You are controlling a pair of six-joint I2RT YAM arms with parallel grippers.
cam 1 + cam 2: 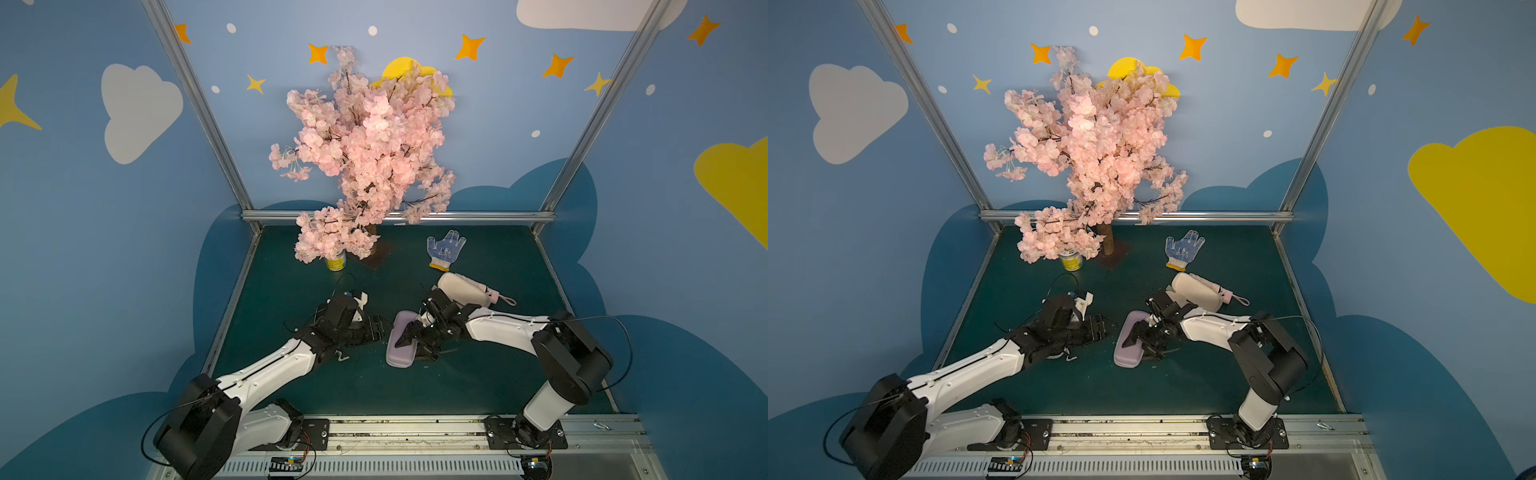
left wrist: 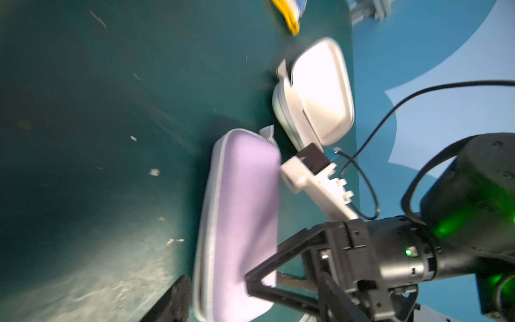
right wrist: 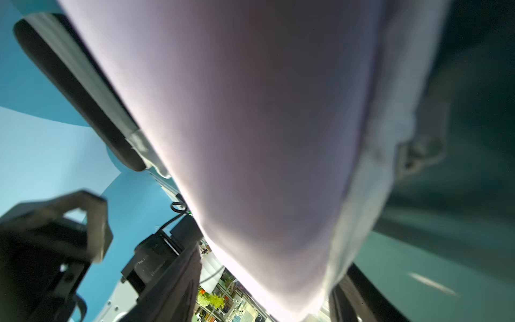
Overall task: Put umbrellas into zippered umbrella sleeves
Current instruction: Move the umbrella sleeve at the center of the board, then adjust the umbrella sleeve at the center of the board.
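The right gripper point(image 1: 414, 350) is moving with fingers wide astride the closed lavender sleeve point(image 1: 404, 321), probably to steady or open it. The left gripper point(image 1: 376, 328) is moving just beside, fingers apart and seemingly empty. The off-white sleeve point(image 1: 463, 289), a pink umbrella point(image 1: 495, 296) showing at its end, is lying behind on the dark green mat point(image 1: 478, 374), inside cloud-painted blue walls point(image 1: 665, 208).

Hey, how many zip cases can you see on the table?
2. The lavender case lies mid-table under the right gripper; the off-white case lies behind it, toward the glove. A third may be hidden under the left arm.
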